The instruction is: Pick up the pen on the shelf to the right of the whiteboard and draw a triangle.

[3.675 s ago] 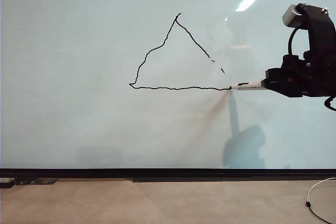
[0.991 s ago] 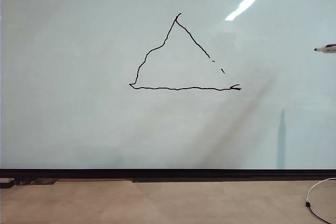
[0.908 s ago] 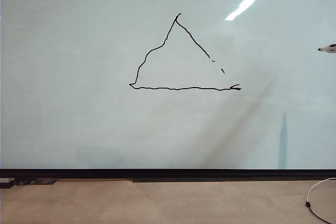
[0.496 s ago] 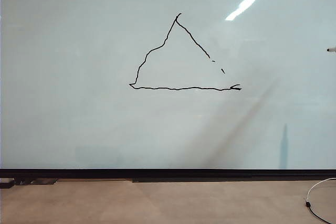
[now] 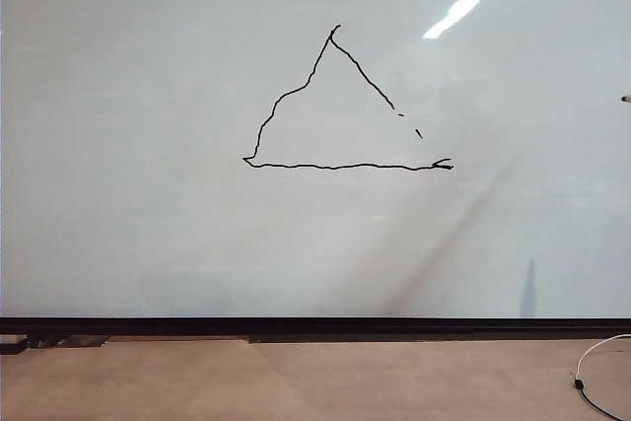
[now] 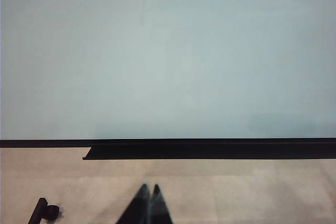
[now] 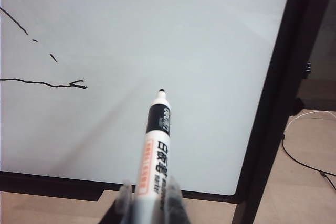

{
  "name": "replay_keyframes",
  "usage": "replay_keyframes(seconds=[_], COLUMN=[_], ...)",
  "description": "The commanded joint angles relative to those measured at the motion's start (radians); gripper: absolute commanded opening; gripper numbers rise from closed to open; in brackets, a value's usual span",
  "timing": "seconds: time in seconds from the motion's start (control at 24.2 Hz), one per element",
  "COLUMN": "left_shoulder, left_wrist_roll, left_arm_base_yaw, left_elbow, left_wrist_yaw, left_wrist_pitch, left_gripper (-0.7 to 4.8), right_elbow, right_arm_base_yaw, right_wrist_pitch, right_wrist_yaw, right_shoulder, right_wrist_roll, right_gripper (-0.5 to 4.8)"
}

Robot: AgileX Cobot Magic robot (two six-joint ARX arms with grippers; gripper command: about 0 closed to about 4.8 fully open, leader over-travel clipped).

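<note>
Whiteboard (image 5: 148, 194) is filling nearly the whole exterior view, glossy and pale, with a thin black rail running along its bottom edge and tan floor (image 5: 296, 382) lying below. One triangle (image 5: 335, 105) is showing on it as a thin, wobbly black outline, its right side breaking into gaps and two short dashes before meeting the base line, which is ending in a small hook.

One pen (image 7: 155, 156) is sitting in the right pincer (image 7: 148, 203), whose two fingers are clamping the lower barrel from either side in the right wrist view. The white barrel with its dark and orange print is sticking out past the fingers, and the small dark tip is pointing toward the board; whether the tip is touching the board cannot be told. The tip is lying well apart from the triangle's hooked corner (image 7: 77, 84), toward the board's black side frame. In the exterior view only a tiny dark speck (image 5: 626, 99) is showing at the right edge, which is probably the pen's tip; the right pincer itself is lying out of that view.

The left pincer (image 6: 149, 192) is appearing in the left wrist view as two dark fingertips lying together with only a hairline between them, gripping nothing, poised over the floor below the board's bottom rail.

A thin white cable (image 5: 596, 382) is curling across the floor at the lower right of the exterior view.
</note>
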Motion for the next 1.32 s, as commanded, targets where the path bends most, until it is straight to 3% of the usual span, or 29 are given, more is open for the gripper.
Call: replay_keyframes(seconds=[0.04, 1.32], left_shoulder=[0.000, 0.000], left_wrist_roll=[0.000, 0.000], left_arm_base_yaw=[0.000, 0.000], left_elbow=[0.003, 0.002], left_wrist_yaw=[0.004, 0.004], left_wrist_pitch=[0.012, 0.009], left_gripper=[-0.05, -0.05], right_elbow=[-0.007, -0.007], right_arm_base_yaw=[0.001, 0.001], right_wrist_pitch=[-0.101, -0.113], right_wrist_yaw=[0.014, 0.024], right_shoulder=[-0.107, -0.101], right_wrist_roll=[-0.004, -0.007], right_gripper=[-0.05, -0.05])
